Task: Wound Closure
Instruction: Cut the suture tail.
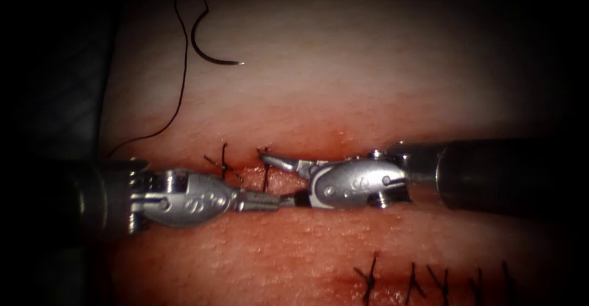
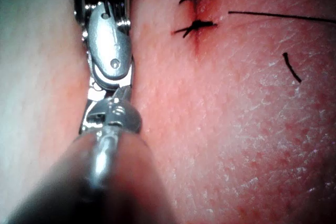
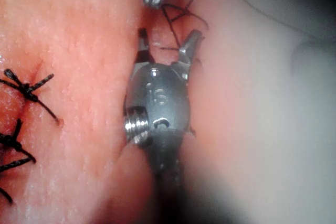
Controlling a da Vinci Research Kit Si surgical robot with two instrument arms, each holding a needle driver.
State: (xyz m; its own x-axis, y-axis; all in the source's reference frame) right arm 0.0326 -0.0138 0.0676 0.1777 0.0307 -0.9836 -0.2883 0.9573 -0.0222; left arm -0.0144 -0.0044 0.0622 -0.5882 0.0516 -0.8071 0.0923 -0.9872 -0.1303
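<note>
Nearest the endoscope, along the lower right edge, a row of finished stitches (image 1: 423, 278) closes a second cut in the tissue (image 1: 343, 79).

Left to right: the left pincer (image 1: 293, 200) enters from the left edge, lying along the cut (image 1: 343, 141) with its jaws clenched into a slim point; whether anything is caught between them cannot be told. In the left wrist view the same left pincer (image 2: 108, 109) meets the housing of the other tool.

Up and to the left, well apart from both tools, the curved needle (image 1: 205, 45) lies free on the pale tissue above the cut, not in the tissue and held by neither tool. Its thread (image 1: 183, 79) runs from the needle's blunt end up in a loop, then down the left side of the tissue toward the left tool.

Two placed stitches (image 1: 224, 162) cross the cut just above and between the tool tips, their cut ends standing up.

The right pincer (image 1: 277, 162) comes in from the right, released: its upper jaw points toward the second stitch, with red fluid (image 1: 334, 137) beside it on the wound edge. In the right wrist view the right pincer (image 3: 168, 43) stands spread, grasping nothing, with knotted thread just beyond its tips.
</note>
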